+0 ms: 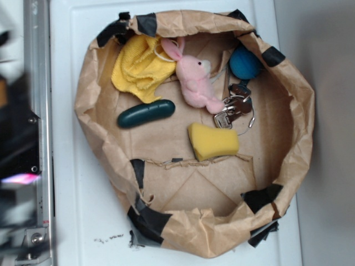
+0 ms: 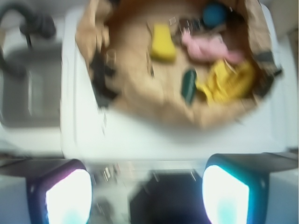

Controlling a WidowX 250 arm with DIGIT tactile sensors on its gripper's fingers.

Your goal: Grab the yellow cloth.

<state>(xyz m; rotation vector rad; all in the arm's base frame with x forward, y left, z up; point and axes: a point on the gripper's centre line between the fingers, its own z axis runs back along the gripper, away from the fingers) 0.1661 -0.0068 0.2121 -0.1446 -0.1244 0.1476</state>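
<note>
The wrist view is badly smeared, so edges and textures are hard to make out. The gripper [image 2: 147, 196] sits at the bottom of that view, its two glowing fingers [image 2: 69, 196] set wide apart with nothing between them, and both cut off by the lower edge. Ahead of it and well apart lies the brown paper bag [image 2: 140, 100], rolled down into a nest on the white table [image 2: 140, 135]. The yellow cloth [image 2: 229, 81] is in there, ahead and off to the right finger's side, bunched against the bag wall. Just beside it, the dark green pickle-shaped toy [image 2: 189, 86]; beyond, the pink plush bunny [image 2: 208, 46], the yellow sponge [image 2: 162, 42] and a blue ball [image 2: 214, 14], all blurry.

In the exterior view the gripper is not clearly in sight; only a dark blur at the left edge. The cloth [image 1: 141, 66] is crumpled, touching the bunny [image 1: 194, 77], whose ear overlaps it. A bunch of keys [image 1: 236, 108] lies by the bunny; any lettering on them is too small to read. Black tape patches [image 1: 147, 219] mark the bag rim.
</note>
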